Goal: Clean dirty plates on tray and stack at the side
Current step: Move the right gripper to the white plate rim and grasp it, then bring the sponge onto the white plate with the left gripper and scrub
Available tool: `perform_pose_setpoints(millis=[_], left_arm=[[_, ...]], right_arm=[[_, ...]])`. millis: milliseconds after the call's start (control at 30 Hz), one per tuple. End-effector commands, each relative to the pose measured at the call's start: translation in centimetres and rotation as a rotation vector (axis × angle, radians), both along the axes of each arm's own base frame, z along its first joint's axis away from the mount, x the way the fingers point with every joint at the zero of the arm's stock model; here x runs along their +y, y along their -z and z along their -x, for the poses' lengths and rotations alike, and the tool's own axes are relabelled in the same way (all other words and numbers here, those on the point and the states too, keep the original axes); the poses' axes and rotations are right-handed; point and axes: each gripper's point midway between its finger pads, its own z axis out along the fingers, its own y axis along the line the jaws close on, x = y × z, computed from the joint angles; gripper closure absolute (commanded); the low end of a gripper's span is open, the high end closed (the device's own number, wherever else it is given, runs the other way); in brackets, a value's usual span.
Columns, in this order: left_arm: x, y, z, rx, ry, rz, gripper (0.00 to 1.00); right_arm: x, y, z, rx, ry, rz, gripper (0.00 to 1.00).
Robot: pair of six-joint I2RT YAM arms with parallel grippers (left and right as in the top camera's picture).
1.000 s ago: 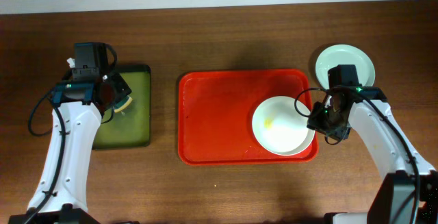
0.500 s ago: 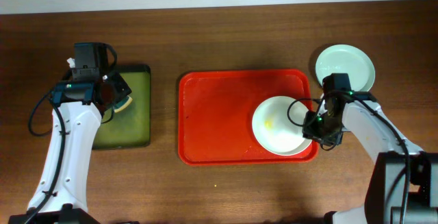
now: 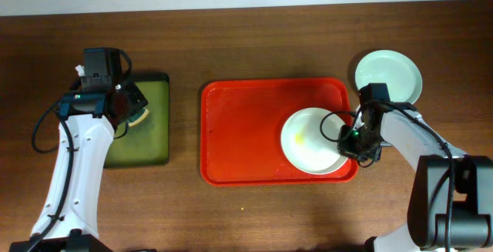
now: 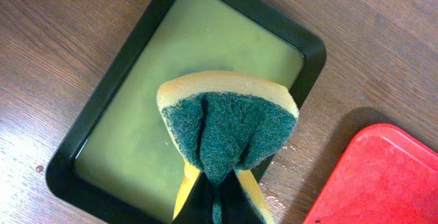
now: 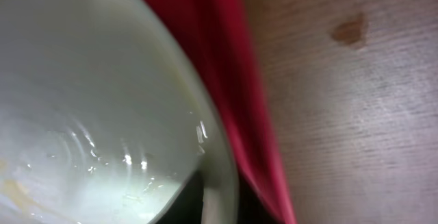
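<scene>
A white plate with a small yellow smear lies in the right end of the red tray. My right gripper is at the plate's right rim. In the right wrist view the plate's rim sits between my fingers, with the red tray's rim just beside it. A pale green plate lies on the table right of the tray. My left gripper is shut on a yellow and green sponge above the dark olive tray. No pale blue plate can be made out.
The dark olive tray stands at the left of the table, about a hand's width from the red tray. The left half of the red tray holds nothing. Wet drops lie on the wood by the olive tray's corner.
My right gripper has moved down and left onto the white plate's right rim. The plate has shifted slightly left. The left arm and sponge have not moved.
</scene>
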Motion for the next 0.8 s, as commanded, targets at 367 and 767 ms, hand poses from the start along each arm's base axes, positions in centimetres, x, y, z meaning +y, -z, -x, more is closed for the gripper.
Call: perform_pose_setpoints(millis=[367, 767], left_arm=[[-2.0, 0.0, -0.4, -0.011, 0.070, 0.100, 1.00], [-9.0, -0.1, -0.5, -0.012, 0.313, 0.123, 1.00]], right_arm=[[9.2, -0.2, -2.8, -0.171, -0.305, -0.127, 0.96], [9.3, 1.0, -4.3, -0.213, -0.309, -0.118, 0.95]])
